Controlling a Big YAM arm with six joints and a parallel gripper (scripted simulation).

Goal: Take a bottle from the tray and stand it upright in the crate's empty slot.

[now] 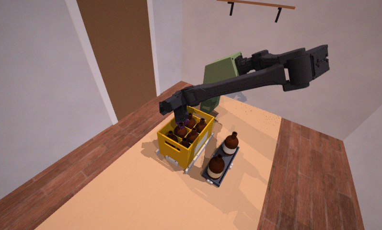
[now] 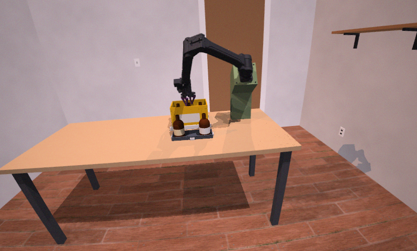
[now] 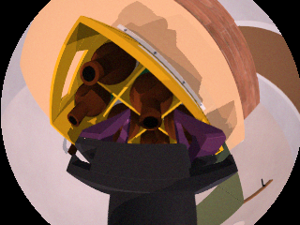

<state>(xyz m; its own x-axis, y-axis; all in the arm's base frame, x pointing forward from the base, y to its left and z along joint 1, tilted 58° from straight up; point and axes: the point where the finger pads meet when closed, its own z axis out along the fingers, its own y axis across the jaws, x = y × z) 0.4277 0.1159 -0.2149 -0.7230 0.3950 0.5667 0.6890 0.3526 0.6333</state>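
A yellow crate (image 1: 185, 136) stands on the table, and brown bottles stand upright in its slots. My gripper (image 1: 180, 124) hangs over the crate's middle slot on the far side. Its purple fingers stand open on either side of the neck of a brown bottle (image 1: 180, 130) that stands in that slot. In the wrist view the fingers are spread around that bottle's mouth (image 3: 150, 122), apart from it. A dark tray (image 1: 220, 164) lies to the right of the crate with two labelled brown bottles (image 1: 230, 143) (image 1: 215, 166) upright on it.
The arm's green base block (image 1: 219, 81) stands behind the crate at the table's back edge. In the exterior view the tray (image 2: 191, 134) lies in front of the crate (image 2: 188, 111). A wall shelf (image 2: 380, 28) hangs high on the right.
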